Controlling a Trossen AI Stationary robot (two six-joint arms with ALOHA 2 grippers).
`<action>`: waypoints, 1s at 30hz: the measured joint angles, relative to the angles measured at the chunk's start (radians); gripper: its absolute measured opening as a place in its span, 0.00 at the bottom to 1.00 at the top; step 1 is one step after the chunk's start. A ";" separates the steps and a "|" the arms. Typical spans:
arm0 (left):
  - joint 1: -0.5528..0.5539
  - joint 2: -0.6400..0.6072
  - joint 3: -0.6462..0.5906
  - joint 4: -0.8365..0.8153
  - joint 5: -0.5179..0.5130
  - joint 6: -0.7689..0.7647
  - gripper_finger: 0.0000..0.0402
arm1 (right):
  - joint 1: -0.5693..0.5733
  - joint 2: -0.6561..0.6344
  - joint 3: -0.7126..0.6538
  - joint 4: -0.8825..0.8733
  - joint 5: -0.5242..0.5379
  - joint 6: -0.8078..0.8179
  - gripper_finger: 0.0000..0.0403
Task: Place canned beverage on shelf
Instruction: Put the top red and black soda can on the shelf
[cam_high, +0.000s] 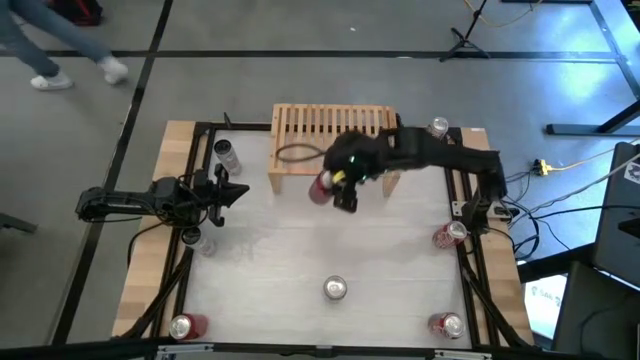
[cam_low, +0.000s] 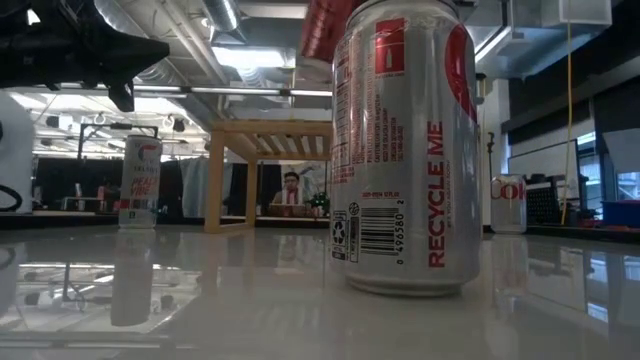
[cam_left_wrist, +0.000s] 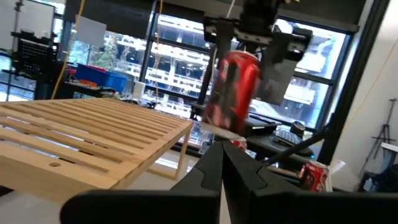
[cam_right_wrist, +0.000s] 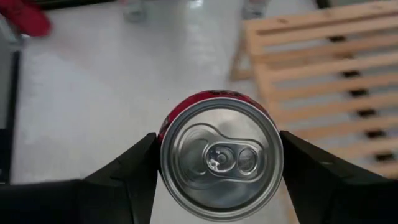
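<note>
Centre of the high view: the right gripper (cam_high: 335, 186) holds a red can (cam_high: 321, 187) clear of the table (cam_high: 260, 260), just off the front edge of the shelf (cam_high: 332, 125); its fingers (cam_right_wrist: 127, 171) press on opposite sides of the can's body just below the lid, closed to the can's width; the left wrist view shows the can (cam_left_wrist: 231, 90) hanging tilted, long axis leaning well off vertical, lid up toward the wrist; a can is likely light, stiff but dentable, its wall slick, so a mid-body side grip of modest force looks right; the left gripper (cam_high: 232, 192) waits at the frame's left, its fingers (cam_left_wrist: 211, 171) touching, empty; spare cans stand around the table.
</note>
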 joint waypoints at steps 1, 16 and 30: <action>0.000 0.000 0.000 0.000 -0.005 0.000 0.00 | -0.018 -0.001 0.017 -0.030 0.002 -0.010 0.64; 0.000 0.000 0.000 0.000 -0.009 -0.007 0.00 | -0.348 -0.069 0.090 -0.325 0.024 -0.224 0.64; 0.000 0.000 0.000 0.000 -0.009 -0.009 0.00 | -0.566 -0.074 0.088 -0.328 -0.108 -0.363 0.64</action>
